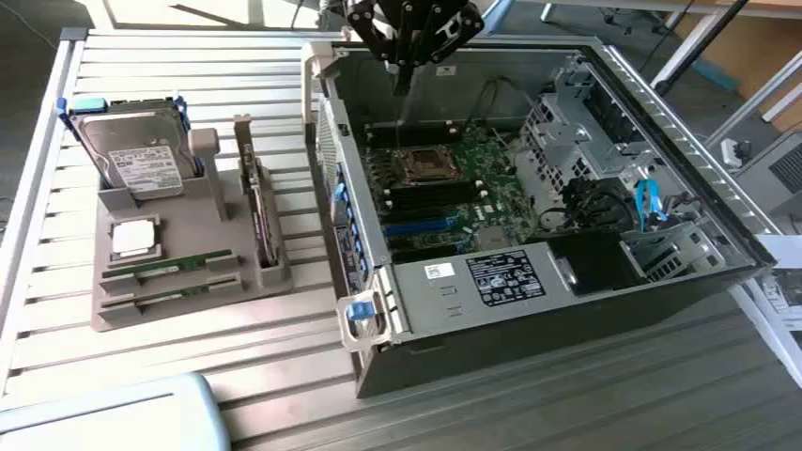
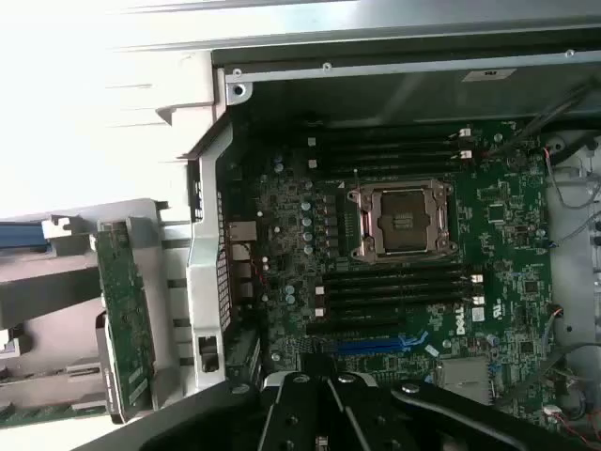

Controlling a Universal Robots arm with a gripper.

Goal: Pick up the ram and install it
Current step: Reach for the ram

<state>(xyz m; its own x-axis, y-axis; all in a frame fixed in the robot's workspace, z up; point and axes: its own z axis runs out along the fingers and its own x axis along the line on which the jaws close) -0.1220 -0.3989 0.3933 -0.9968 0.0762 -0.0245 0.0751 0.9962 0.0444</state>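
Two ram sticks, thin green boards, lie in slots at the near end of the grey holder (image 1: pixel 216 193): one ram stick (image 1: pixel 169 268) and a second (image 1: pixel 161 299) just in front of it. My gripper (image 1: pixel 401 86) hangs above the far end of the open computer case (image 1: pixel 551 310), over the motherboard (image 1: pixel 457 188). It is well away from the sticks, its fingers together with nothing visibly between them. In the wrist view the gripper's black body (image 2: pixel 324 413) looks down on empty black memory slots (image 2: pixel 394 287) beside the open processor socket (image 2: pixel 404 221).
On the holder stand a hard drive (image 1: pixel 138 155), a square silver-topped processor (image 1: pixel 134 240) and an upright dark expansion card (image 1: pixel 257 221), also seen as a card (image 2: pixel 122 310). Case walls, a drive cage (image 1: pixel 570 132) and cables (image 1: pixel 645 202) crowd the motherboard. A pale blue-grey object (image 1: pixel 119 418) sits at the table's near corner.
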